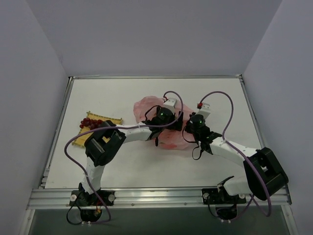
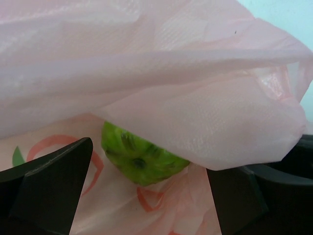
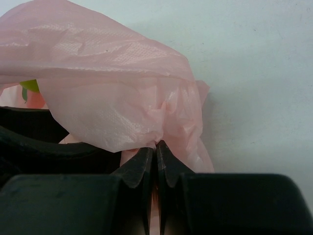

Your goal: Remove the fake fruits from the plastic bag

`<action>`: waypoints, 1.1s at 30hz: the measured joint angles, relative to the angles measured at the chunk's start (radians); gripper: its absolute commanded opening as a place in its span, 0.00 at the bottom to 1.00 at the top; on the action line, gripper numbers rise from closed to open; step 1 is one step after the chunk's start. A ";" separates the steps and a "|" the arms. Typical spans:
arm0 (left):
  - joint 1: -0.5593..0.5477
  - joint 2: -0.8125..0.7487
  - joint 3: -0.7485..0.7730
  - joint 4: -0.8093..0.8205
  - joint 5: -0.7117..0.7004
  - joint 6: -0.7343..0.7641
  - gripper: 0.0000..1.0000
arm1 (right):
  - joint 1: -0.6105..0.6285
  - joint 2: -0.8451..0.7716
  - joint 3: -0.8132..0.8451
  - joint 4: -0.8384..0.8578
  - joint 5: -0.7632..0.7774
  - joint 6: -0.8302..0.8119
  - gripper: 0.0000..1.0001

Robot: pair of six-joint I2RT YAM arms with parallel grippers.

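Observation:
The pink plastic bag (image 1: pixel 149 108) lies crumpled at mid-table. My left gripper (image 2: pixel 146 196) is open inside the bag's mouth, its fingers either side of a bumpy green fruit (image 2: pixel 139 159) that lies on the bag's lower sheet, half under the upper sheet (image 2: pixel 146 73). My right gripper (image 3: pixel 156 147) is shut on a gathered fold of the bag (image 3: pixel 117 98) and holds its edge up. In the top view the left gripper (image 1: pixel 165 119) and right gripper (image 1: pixel 190 128) sit side by side at the bag. A dark red grape bunch (image 1: pixel 90 123) lies on the yellow woven mat (image 1: pixel 113 120) at left.
The left arm's links cross over the yellow mat. Purple cables loop above both wrists. Grey walls (image 1: pixel 34 98) close in the white table on three sides; a metal rail (image 1: pixel 156 196) runs along the near edge.

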 measured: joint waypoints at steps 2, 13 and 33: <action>0.007 0.028 0.023 0.015 0.020 0.002 0.97 | -0.003 0.013 0.000 0.010 -0.007 0.000 0.00; 0.020 0.095 0.059 0.064 0.013 0.028 0.51 | -0.035 0.031 -0.004 0.030 -0.047 -0.001 0.00; 0.104 -0.554 -0.331 -0.061 0.116 -0.058 0.64 | -0.050 0.013 0.007 0.115 -0.175 0.019 0.00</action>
